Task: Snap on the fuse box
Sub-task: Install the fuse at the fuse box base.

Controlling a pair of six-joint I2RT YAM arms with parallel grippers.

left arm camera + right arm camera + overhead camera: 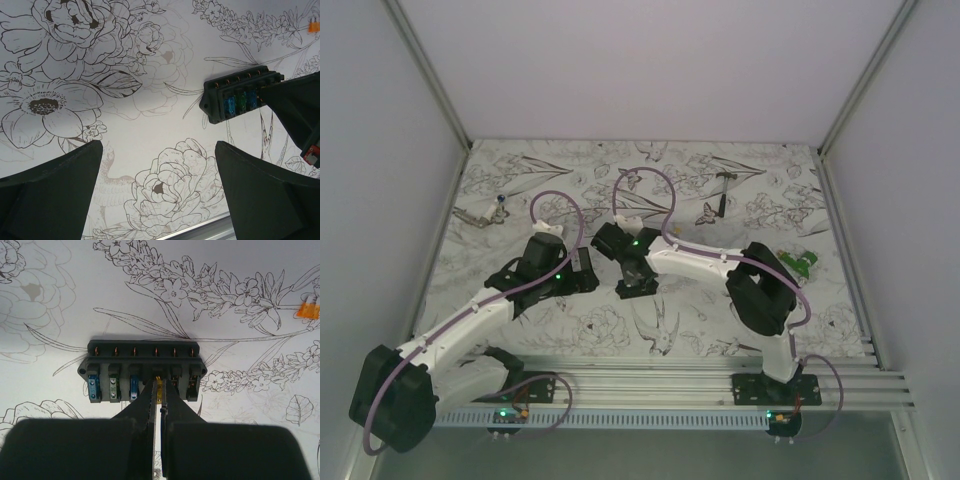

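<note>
Currently seating, we reckon: right claw pinches a fuse at the fuse box; left claw gapes wide, empty. Next we'd press straight down until it clicks.

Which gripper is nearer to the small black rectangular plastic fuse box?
Right. The right gripper has its shut tips at the fuse box, right on its row of slots. The left gripper hangs open off to one side, apart from it.
</note>
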